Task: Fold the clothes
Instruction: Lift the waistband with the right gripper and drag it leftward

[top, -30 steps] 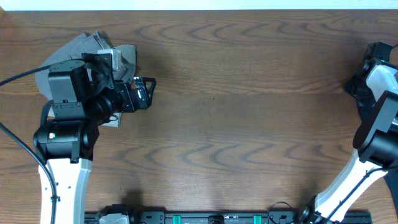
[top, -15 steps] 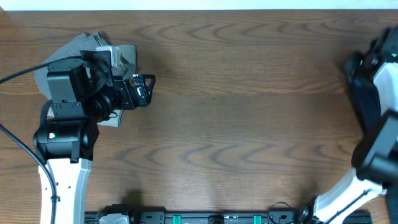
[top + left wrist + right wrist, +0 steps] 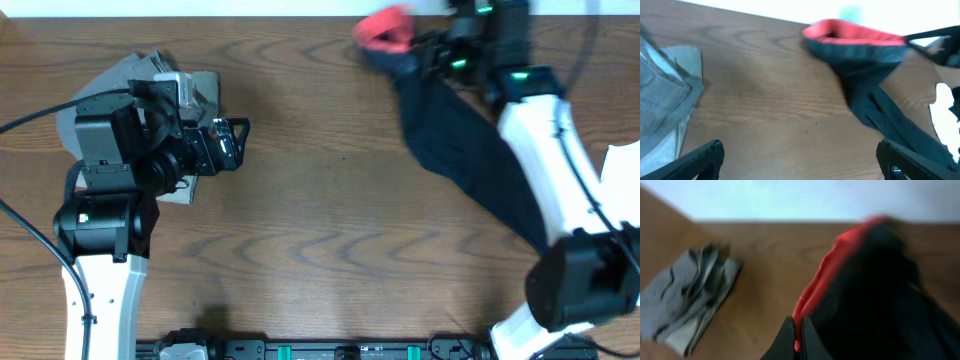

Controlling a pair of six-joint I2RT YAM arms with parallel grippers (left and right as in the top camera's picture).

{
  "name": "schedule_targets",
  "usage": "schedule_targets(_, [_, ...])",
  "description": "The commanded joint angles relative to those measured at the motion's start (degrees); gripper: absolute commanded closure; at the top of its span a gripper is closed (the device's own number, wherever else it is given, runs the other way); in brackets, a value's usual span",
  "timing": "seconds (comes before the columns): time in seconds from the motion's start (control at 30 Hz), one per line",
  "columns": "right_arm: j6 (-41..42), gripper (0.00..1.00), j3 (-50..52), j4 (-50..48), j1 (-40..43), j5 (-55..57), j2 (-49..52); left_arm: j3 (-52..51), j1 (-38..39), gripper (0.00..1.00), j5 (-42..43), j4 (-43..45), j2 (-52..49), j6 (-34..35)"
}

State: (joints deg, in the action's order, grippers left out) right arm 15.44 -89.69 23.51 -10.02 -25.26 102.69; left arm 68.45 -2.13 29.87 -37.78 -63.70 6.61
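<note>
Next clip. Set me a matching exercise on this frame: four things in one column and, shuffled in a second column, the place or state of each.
Things
1. Black stretch leggings with red-coral waistband
2. Folded grey and khaki fabric trousers
3. Left end effector
4. Right end effector

Place or state
A. open and empty above the bare brown wooden table
B. lying at the far left, partly under an arm
C. pinched shut on a red fabric edge
D. spread across the right side, gripped at one end

Pairs: 1-D, 2-B, 3-A, 4-C
</note>
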Motion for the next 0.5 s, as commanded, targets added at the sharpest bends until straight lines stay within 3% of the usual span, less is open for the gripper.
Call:
schedule_targets(0.0, [-1.0,0.99,0.4,0.2,-5.5,1.7,1.9,1.2,0.2,0.02,0.8,-1.3,-0.2,-0.8])
schedule_targets(0.2, [-4.9,0.98,0.4,-0.6,-14.3,-0.7,3.4,1.1,0.2,0.02,0.8,-4.5,-3.3,-1.2])
schedule_targets(0.37, [-13.4,0.91,0.4,0.9,-17.4,-10.6,3.4,1.1,0.2,0.02,0.8,-4.8,-5.9,-1.2])
schedule_targets(0.4, [-15.7,0.88,0.4,1.5,-17.6,-12.3,3.4,1.1,0.2,0.02,0.8,-4.8,-6.1,-1.4])
schedule_targets(0.47, [-17.1,0.70,0.4,2.6,-17.6,-11.5,3.4,1.1,0.2,0.02,0.8,-4.8,-6.4,-1.9])
